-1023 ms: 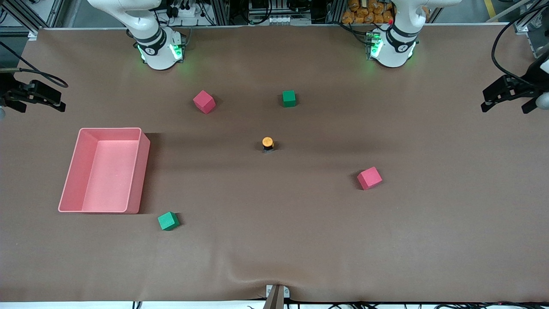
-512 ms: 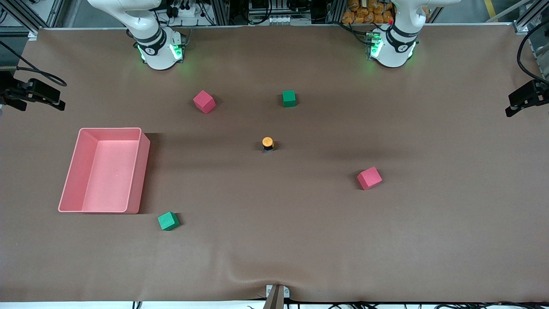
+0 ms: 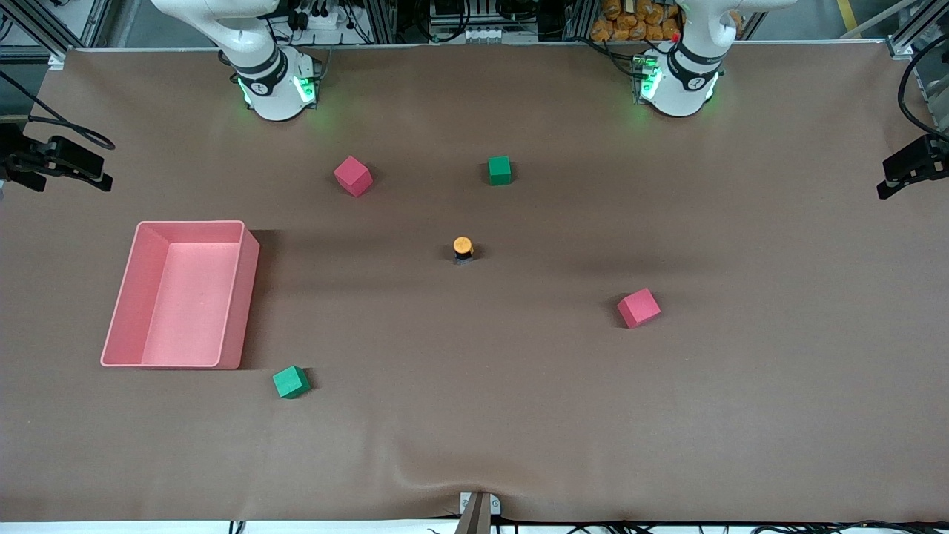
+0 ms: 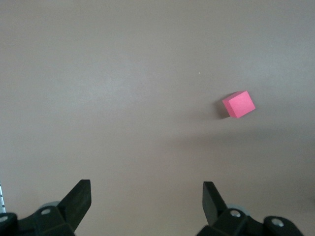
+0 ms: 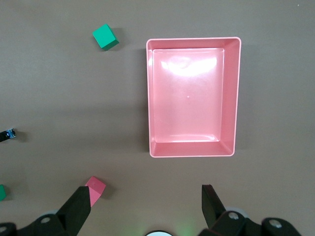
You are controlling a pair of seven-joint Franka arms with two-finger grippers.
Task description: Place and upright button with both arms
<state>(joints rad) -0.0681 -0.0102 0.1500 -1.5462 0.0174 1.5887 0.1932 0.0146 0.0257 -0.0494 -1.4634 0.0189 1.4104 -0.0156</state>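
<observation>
Two arms are drawn back to the table's ends, both waiting, neither holding anything. Positions below are referenced to the button.

Right gripper: up in the air over the edge of the table at the right arm's end, well apart from the button. In the right wrist view its fingers are spread wide with nothing between them.

Pink bin: toward the right arm's end from the button, well apart from it. The right wrist view shows nothing inside it.

Green cube: nearer to the front camera than the button and toward the right arm's end, just off the bin's corner.

Red cube: farther from the front camera than the button, toward the right arm's end.

Button: near the middle of the table, standing upright with its orange cap on top and its dark body beneath. It is free of both grippers and touches no cube. A small dark and bluish item at the edge of the right wrist view may be this button; too little shows to confirm.

Second green cube: farther from the front camera than the button, slightly toward the left arm's end.

Second red cube: nearer to the front camera than the button, toward the left arm's end; also seen in the left wrist view.

Left gripper: over the table edge at the left arm's end, well apart from the button. Its fingers stand wide apart and empty.
</observation>
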